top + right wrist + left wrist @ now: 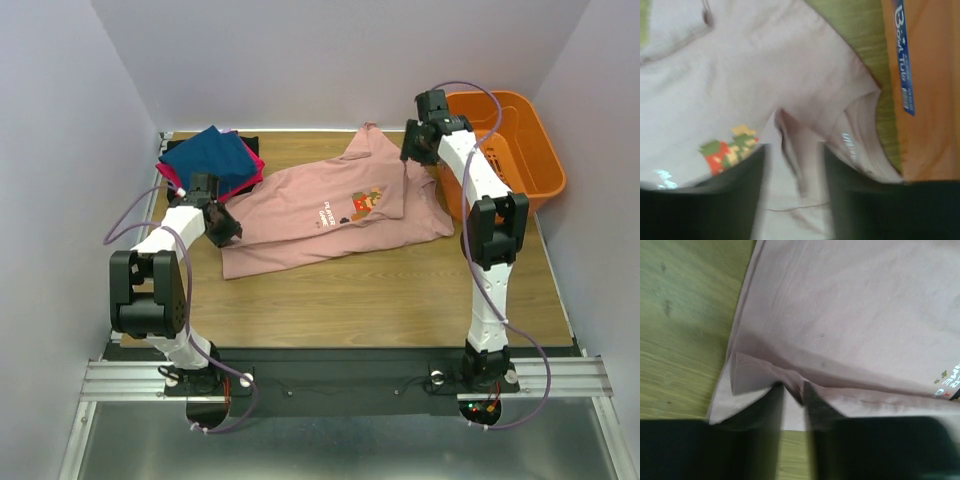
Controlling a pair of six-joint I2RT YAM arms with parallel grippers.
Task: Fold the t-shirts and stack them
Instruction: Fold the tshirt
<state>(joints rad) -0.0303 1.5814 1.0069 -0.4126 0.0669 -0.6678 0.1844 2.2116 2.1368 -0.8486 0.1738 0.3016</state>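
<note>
The pink t-shirt (330, 215) is spread across the middle of the surface (380, 300), its near edge apparently doubled over. The left claw (792, 390) is held low at the hem corner, jaws parted, with a ridge of cloth lying loose between them. The right claw (792, 150) is set by the collar, beside the basket (520, 150), and is likewise parted around a crease. Opposite ends seem to be covered so a fold stays square. Folded shirts (212, 158) are stacked at the far left.

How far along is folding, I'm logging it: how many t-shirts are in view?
4: dusty-pink tee lying centrally; navy tee folded far left, atop a magenta tee and a black one. More may hide beneath.
</note>
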